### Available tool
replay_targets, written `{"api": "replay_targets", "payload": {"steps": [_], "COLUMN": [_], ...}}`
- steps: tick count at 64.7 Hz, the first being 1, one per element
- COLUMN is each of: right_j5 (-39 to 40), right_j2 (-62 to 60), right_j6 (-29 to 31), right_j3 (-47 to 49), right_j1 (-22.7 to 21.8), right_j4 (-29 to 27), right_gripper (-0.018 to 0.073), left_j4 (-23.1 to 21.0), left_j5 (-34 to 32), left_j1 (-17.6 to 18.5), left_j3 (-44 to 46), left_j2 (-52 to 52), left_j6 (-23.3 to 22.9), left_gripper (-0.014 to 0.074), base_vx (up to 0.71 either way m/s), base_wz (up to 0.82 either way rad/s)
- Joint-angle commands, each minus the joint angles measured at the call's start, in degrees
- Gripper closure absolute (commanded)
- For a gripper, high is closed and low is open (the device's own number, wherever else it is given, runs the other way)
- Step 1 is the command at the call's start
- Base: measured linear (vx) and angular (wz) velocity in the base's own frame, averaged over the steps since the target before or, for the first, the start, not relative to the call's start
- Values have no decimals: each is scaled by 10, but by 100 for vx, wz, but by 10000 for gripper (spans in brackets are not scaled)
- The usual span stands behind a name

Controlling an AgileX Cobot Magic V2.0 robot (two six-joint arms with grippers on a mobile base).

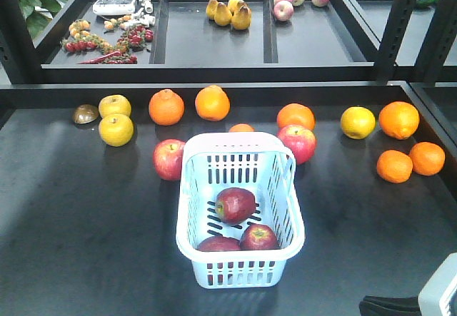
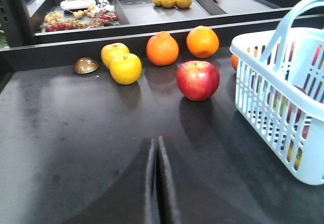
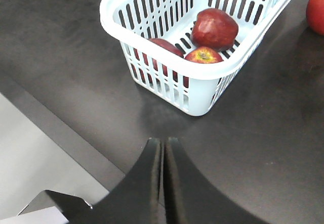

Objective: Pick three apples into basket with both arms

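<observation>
Apples (image 1: 235, 205) (three) lie in basket (image 1: 191, 209); left gripper (image 2: 156, 155) and right gripper (image 3: 162, 155) clenched, empty.

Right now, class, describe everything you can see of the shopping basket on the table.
The basket is pale blue-white, glossy plastic by its look, rectangular, with slotted walls and floor and a thick rolled rim. It stands upright on the dark table. Its hinged handle stands raised in the left wrist view. Three dark red apples lie inside, two against the near wall. No tool touches it.
</observation>
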State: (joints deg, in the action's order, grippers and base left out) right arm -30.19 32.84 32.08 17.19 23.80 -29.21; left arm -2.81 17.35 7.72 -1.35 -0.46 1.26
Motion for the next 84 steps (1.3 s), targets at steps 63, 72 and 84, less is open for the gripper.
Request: {"api": "replay_targets", "payload": {"steps": [63, 72, 84], "right_j5": [21, 21, 21], "right_j2": [-1, -1, -1], "right_j6": [0, 0, 0], "right_j3": [16, 16, 16], "right_j1": [-1, -1, -1], "right_j4": [-8, -8, -8], "right_gripper": [563, 563, 563], "left_j4": [2, 2, 2], "left_j5": [-41, -41, -41], "left_j1": [-62, -62, -62], "left_j3": [-11, -11, -11], "left_j2": [-16, -16, -16], "left_j6": [-1, -1, -1], "left_gripper": [603, 603, 603], "base_vx": [0, 0, 0], "base_wz": [0, 0, 0]}}
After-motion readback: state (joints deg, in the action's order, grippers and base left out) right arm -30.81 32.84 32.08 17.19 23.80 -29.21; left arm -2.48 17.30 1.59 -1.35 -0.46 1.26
